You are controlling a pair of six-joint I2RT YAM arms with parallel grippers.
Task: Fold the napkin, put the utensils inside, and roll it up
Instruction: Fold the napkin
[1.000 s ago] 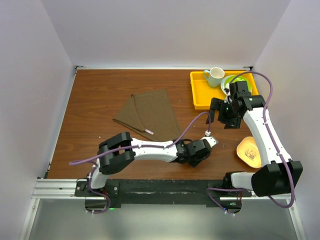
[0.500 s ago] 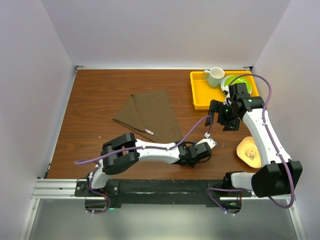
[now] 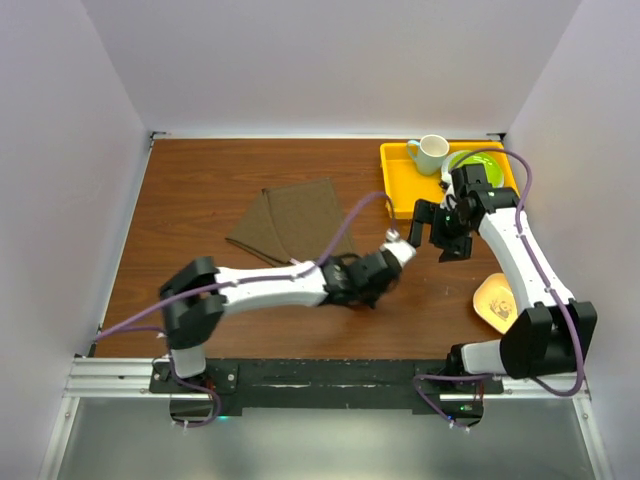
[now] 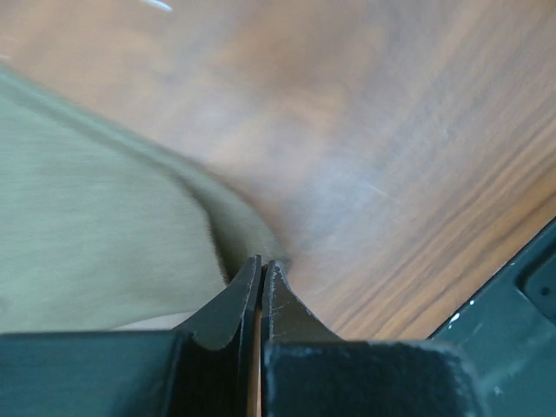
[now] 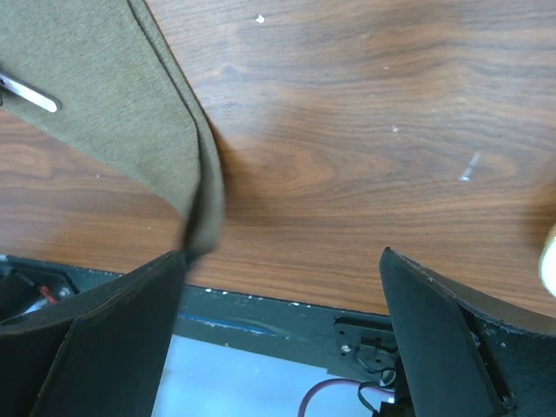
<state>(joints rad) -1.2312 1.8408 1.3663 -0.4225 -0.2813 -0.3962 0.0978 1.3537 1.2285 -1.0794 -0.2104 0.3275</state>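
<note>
Near the middle of the brown wooden counter (image 3: pixel 200 200), slightly toward 10 o'clock, lies the dark brown cloth napkin (image 3: pixel 295 222), folded into a rough triangle. Its corner toward 5 o'clock is pulled up off the wood. The left gripper (image 3: pixel 358 288) has its two fingers pressed together on that corner, pinching the fabric edge, as the left wrist view shows close up (image 4: pixel 261 261). One end of the slim silver table knife (image 5: pixel 26 91) shows on the napkin in the right wrist view; the rest of it cannot be made out.

The right gripper (image 3: pixel 438 235) hovers just beside the napkin's raised corner, toward 3 o'clock, with its fingers spread wide and nothing between them. Bare counter shows in the gap.

At 2 o'clock sits a yellow plastic tray (image 3: pixel 400 195) holding a white mug (image 3: pixel 431 153) and a green dish (image 3: pixel 468 163). A round yellow-orange dish (image 3: pixel 497 303) rests on the counter at 4 o'clock.
</note>
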